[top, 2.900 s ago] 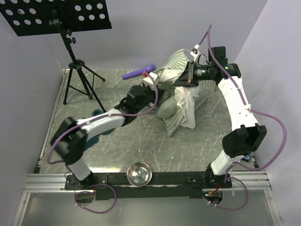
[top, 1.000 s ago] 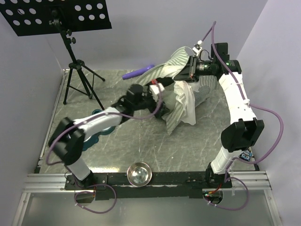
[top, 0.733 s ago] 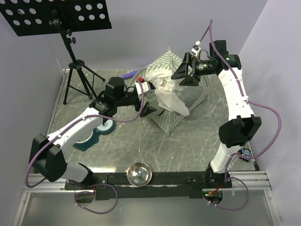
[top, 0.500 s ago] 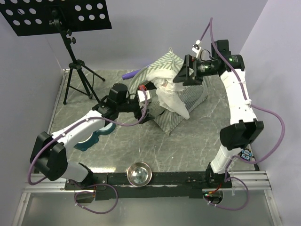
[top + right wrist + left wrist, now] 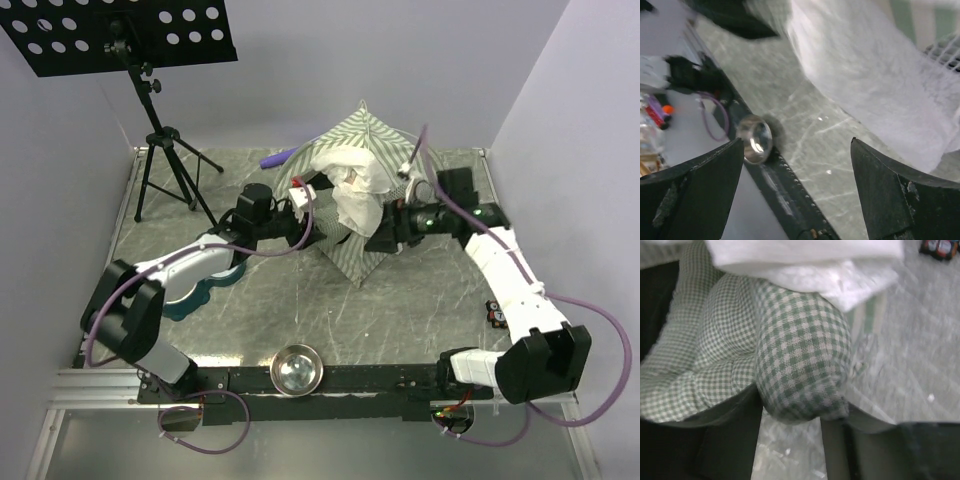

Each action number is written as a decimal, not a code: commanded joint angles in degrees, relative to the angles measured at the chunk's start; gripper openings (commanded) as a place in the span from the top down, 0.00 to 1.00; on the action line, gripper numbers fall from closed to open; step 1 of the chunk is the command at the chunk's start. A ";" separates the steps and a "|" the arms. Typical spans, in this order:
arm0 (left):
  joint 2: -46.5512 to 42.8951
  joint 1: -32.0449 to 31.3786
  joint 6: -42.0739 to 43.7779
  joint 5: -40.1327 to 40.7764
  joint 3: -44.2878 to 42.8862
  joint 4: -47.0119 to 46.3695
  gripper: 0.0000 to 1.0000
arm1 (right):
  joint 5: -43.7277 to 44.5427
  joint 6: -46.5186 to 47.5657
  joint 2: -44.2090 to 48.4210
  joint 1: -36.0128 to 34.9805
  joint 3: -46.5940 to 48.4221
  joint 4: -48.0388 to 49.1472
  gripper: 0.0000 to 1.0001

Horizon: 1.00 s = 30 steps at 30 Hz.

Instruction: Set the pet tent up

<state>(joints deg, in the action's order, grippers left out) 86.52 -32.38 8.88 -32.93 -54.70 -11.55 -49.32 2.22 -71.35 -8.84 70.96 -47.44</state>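
Tent (image 5: pixel 365 135) up taller; R end effector (image 5: pixel 383 238) lowered.

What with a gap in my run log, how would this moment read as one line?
tent: standing, peaked | left hand: jaws around cushion edge, grip unclear | right hand: open, empty, beside tent

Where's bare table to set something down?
Best: the table strip between the tent and the steel bowl, running right to the right arm. A smaller patch lies at the back left, between the tripod and the tent. Crowded: the tent's front, where both arms meet, and the left side, where the left arm overhangs the teal holder.
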 commanded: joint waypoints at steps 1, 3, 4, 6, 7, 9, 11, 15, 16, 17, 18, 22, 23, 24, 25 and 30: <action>3.91 0.92 -8.44 -0.47 -3.66 -9.09 0.65 | 7.29 -0.20 0.77 -3.28 -9.33 19.72 0.10; 4.71 0.92 -11.69 -1.00 -3.40 -11.38 0.77 | 11.51 -0.55 0.16 -4.86 -11.63 24.30 0.11; 5.23 1.00 -12.13 -1.43 -3.22 -12.17 0.83 | 12.83 -0.90 -1.06 -5.65 -12.07 26.41 0.12; 6.11 0.92 -13.88 -1.09 -3.31 -13.58 0.93 | 14.60 -1.51 -3.17 -6.62 -12.16 29.23 0.15; 6.64 0.83 -14.85 -1.00 -3.66 -14.02 0.97 | 15.04 -1.60 -4.14 -7.06 -12.16 30.20 0.16; 7.78 0.65 -15.74 -0.91 -4.89 -14.02 0.99 | 16.71 -2.13 -5.63 -8.03 -12.60 32.92 0.19; 8.84 0.21 -16.18 -0.30 -5.86 -14.02 0.99 | 18.20 -4.50 -6.78 -8.56 -13.12 35.74 0.22; 10.68 -0.93 -18.10 1.37 -7.52 -15.34 0.99 | 19.61 -5.73 -8.54 -8.91 -13.39 38.13 0.66; 11.38 -1.10 -18.46 2.33 -8.05 -15.52 0.99 | 19.18 -5.13 -8.63 -9.00 -13.13 37.60 0.86; 11.56 -1.28 -18.81 3.91 -8.67 -15.69 0.99 | 18.30 -3.99 -8.11 -8.91 -13.04 36.81 1.00; 12.00 -1.63 -18.64 6.19 -9.19 -15.78 0.99 | 17.34 -3.02 -7.49 -8.91 -13.13 36.02 1.00; 15.33 -4.79 -13.56 14.20 -13.67 -15.17 0.99 | 9.62 -0.29 -3.10 -8.48 -12.86 29.97 1.00; 16.91 -6.28 -11.98 14.73 -14.64 -15.17 0.99 | 7.51 -0.55 -2.13 -8.39 -12.69 28.91 1.00; 18.49 -7.77 -10.13 14.82 -15.87 -15.34 0.99 | 6.44 -1.07 -1.17 -8.39 -12.69 28.20 1.00; 19.99 -8.92 -7.59 13.52 -16.84 -15.17 0.99 | 5.04 -1.60 -0.46 -8.12 -12.77 28.02 1.00; 25.98 -11.04 -2.47 7.45 -20.98 -3.24 0.88 | 3.18 -5.29 1.65 -4.09 -11.20 26.79 1.00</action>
<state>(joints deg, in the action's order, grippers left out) 108.84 -42.41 0.78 -22.65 -73.01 -21.65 -36.93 -1.50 -73.78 -15.11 57.67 -21.12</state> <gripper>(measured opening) 0.043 0.077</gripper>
